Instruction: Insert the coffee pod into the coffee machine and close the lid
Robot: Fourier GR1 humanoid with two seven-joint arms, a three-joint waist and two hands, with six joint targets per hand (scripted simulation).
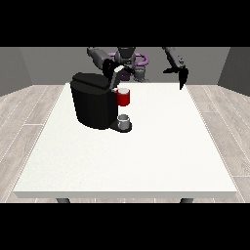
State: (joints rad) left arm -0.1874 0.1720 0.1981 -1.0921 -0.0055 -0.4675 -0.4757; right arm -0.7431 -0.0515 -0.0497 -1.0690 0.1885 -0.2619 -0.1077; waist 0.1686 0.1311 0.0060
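The black coffee machine (93, 105) stands on the left half of the white table (146, 156). Its red pod holder (124, 98) juts out at the front, and whether a pod lies in it I cannot tell. The dark lid (113, 81) slants up above the red part. Right by the lid's upper end is the hand at the view's left (117, 68), dark against the robot's body. Above the table's far right corner hangs the hand at the view's right (182, 76), its fingers spread wide apart, one pointing left and one down, holding nothing.
A small grey cup (124, 120) sits on the machine's base under the red part. The robot's torso (129, 58) is behind the table's far edge. Wooden floor surrounds the table.
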